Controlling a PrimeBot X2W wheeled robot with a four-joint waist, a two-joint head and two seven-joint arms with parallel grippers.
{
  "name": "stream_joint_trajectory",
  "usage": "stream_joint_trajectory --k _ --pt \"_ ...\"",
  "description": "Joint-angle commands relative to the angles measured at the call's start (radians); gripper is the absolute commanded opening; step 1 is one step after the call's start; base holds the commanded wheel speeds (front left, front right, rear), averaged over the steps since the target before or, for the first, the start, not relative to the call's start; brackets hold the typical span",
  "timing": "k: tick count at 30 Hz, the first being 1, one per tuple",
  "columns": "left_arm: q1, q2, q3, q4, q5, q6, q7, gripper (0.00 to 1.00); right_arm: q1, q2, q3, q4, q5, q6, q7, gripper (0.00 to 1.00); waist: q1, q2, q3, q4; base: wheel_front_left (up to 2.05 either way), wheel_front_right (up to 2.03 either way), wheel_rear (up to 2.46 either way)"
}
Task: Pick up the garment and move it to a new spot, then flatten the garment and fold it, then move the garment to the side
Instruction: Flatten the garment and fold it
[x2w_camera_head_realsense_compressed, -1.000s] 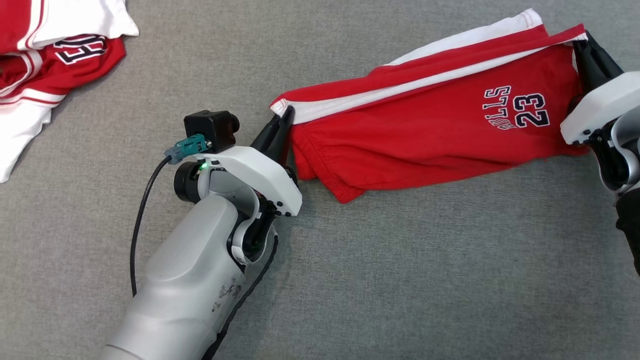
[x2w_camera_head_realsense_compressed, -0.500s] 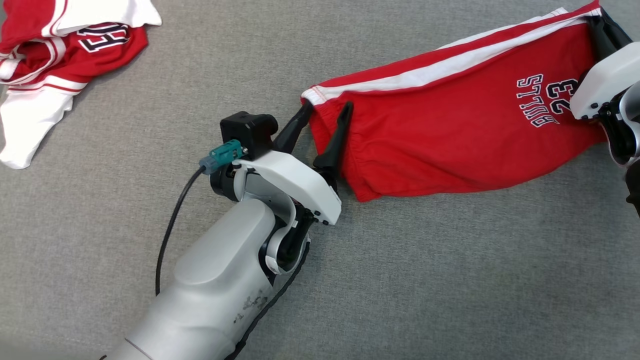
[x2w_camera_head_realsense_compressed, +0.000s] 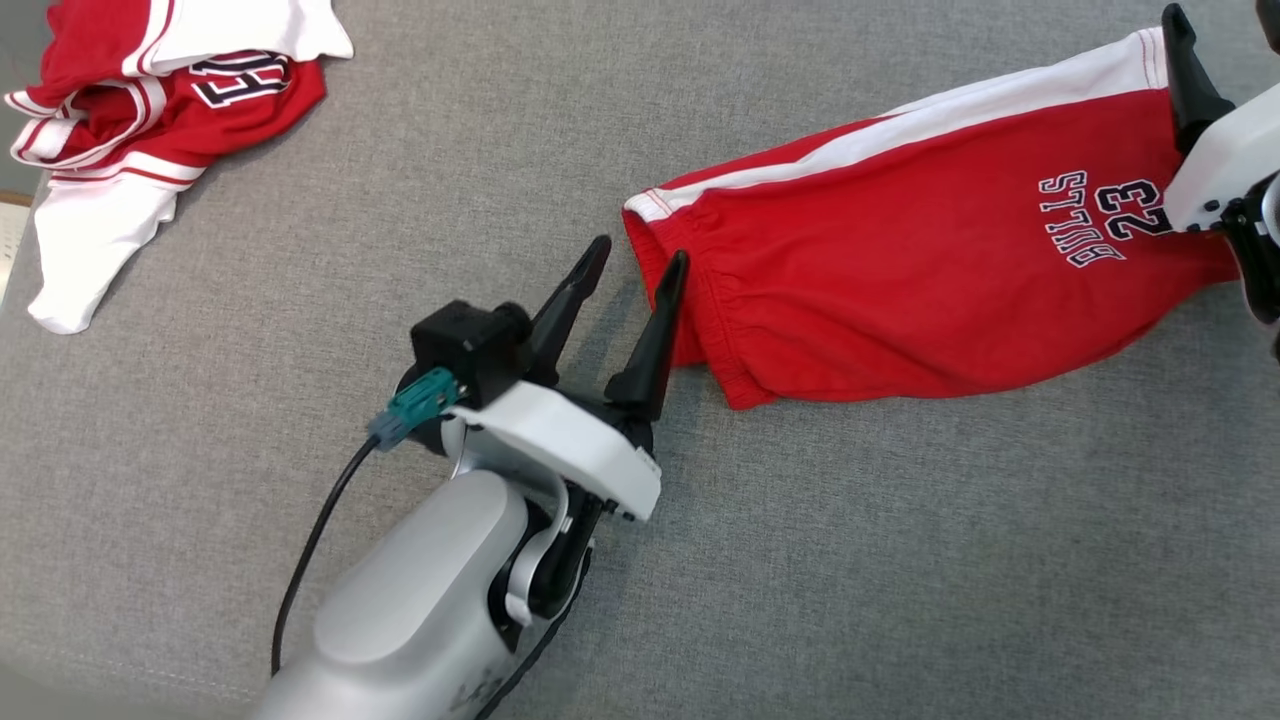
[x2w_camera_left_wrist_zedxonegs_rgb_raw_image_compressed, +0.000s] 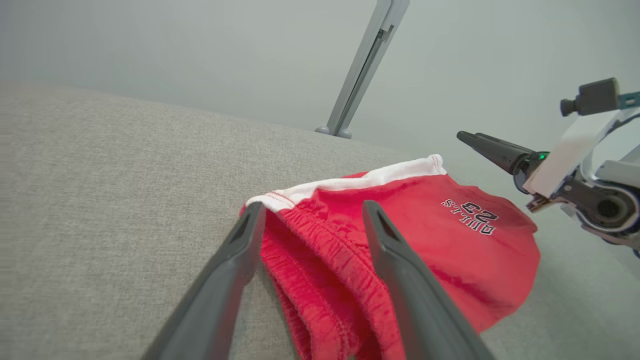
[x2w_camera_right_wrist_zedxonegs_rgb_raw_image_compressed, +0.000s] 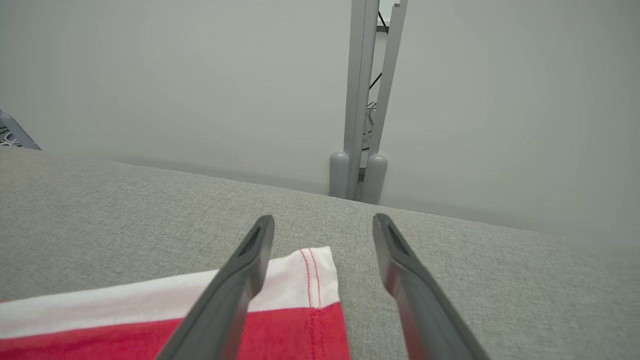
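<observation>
Seemingly limp and light, the red-and-white jersey shorts (x2w_camera_head_realsense_compressed: 900, 280) lie on the grey fabric-covered table (x2w_camera_head_realsense_compressed: 900, 560). The released left claw (x2w_camera_head_realsense_compressed: 640, 250) sits at the elastic waistband (x2w_camera_head_realsense_compressed: 700, 300), the released right claw (x2w_camera_right_wrist_zedxonegs_rgb_raw_image_compressed: 324, 220) over the hem corner (x2w_camera_right_wrist_zedxonegs_rgb_raw_image_compressed: 317, 275): probably the firmest holds.

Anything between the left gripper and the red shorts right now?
Nothing visible. The left gripper is open at the waistband end of the red shorts, with the waistband corner just beyond its fingertips. The other red-and-white clothes lie well off to the left.
</observation>
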Motion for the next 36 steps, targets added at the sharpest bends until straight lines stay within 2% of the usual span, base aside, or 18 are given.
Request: stream_joint_trajectory --k 1,10,18,25,26,27,28,30,31,36 --pt "0.022 0.01 0.01 -0.019 0.006 0.005 -0.007 1.0 0.008 -0.013 0.011 0.003 0.005 0.0 -0.006 1.0 0.0 0.0 -0.008 -0.004 0.0 0.0 0.0" --pt "0.15 0.067 0.101 -0.156 0.073 0.038 -0.008 1.0 0.115 -0.069 0.117 -0.065 0.109 0.0 0.086 1.0 0.0 0.0 -0.056 -0.023 0.0 0.0 0.0" --pt "0.24 0.074 0.159 -0.198 0.093 0.032 -0.007 1.0 0.199 -0.107 0.184 -0.136 0.239 0.0 0.195 1.0 0.0 0.0 -0.064 -0.024 0.0 0.0 0.0" --pt "0.257 0.069 0.181 -0.212 0.104 0.028 -0.007 1.0 0.211 -0.105 0.22 -0.131 0.309 0.0 0.291 1.0 0.0 0.0 -0.056 -0.008 0.0 0.0 0.0" --pt "0.258 0.067 0.183 -0.213 0.106 0.026 -0.007 1.0 0.213 -0.099 0.226 -0.13 0.316 0.0 0.305 0.82 0.0 0.0 -0.057 -0.006 0.0 0.0 0.0" --pt "0.26 0.066 0.185 -0.213 0.108 0.025 -0.007 1.0 0.214 -0.097 0.231 -0.131 0.322 0.0 0.311 0.5 0.0 0.0 -0.058 -0.004 0.0 0.0 0.0" --pt "0.261 0.066 0.188 -0.213 0.11 0.024 -0.007 1.0 0.212 -0.095 0.235 -0.131 0.328 0.0 0.316 0.43 0.0 0.0 -0.06 -0.003 0.0 0.0 0.0" --pt "0.264 0.065 0.192 -0.211 0.113 0.022 -0.007 1.0 0.21 -0.096 0.243 -0.13 0.335 0.0 0.32 0.2 0.0 0.0 -0.064 -0.003 0.0 0.0 0.0" --pt "0.265 0.064 0.194 -0.209 0.113 0.021 -0.007 1.0 0.207 -0.097 0.246 -0.129 0.339 0.0 0.317 0.02 0.0 0.0 -0.065 -0.003 0.0 0.0 0.0" --pt "0.272 0.06 0.204 -0.206 0.124 0.017 -0.007 1.0 0.207 -0.089 0.236 -0.13 0.37 0.0 0.268 0.0 0.0 0.0 -0.078 -0.013 0.0 0.0 0.0"
